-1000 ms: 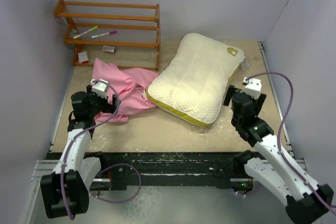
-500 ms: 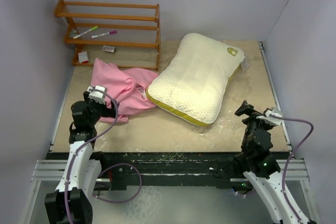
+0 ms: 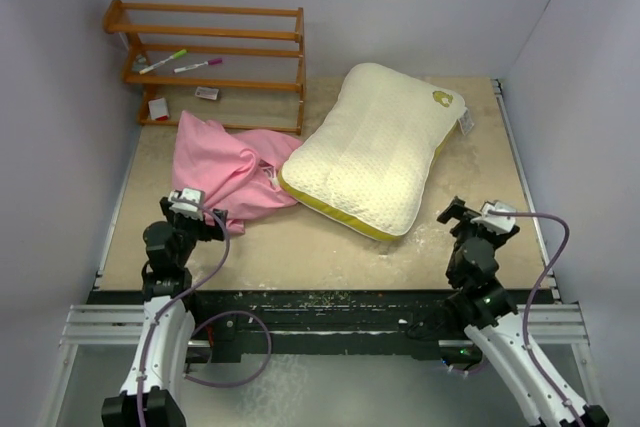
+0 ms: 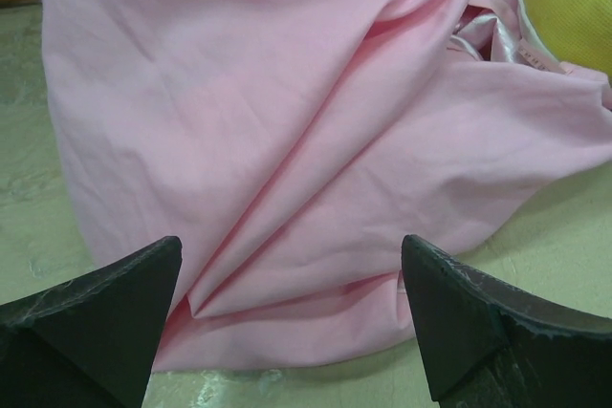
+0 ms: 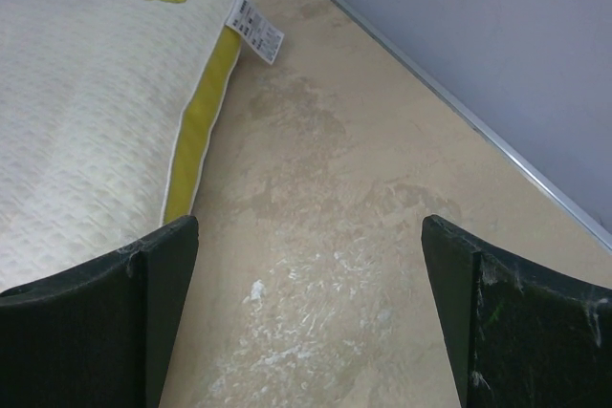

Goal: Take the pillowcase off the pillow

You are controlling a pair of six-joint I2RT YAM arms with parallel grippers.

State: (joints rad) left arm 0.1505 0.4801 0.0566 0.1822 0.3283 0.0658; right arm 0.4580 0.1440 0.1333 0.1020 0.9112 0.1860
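The pillowcase (image 4: pixel 316 140) is smooth pink cloth, faintly shiny at its folds. The pillow (image 3: pixel 375 152) is dimpled quilted fabric. The table (image 5: pixel 316 236) looks matt, scuffed white. The rack (image 3: pixel 205 47) is glossy wood.

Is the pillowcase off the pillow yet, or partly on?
Off. The pillowcase lies crumpled on the table to the left of the pillow, whose quilted cream top shows bare from end to end.
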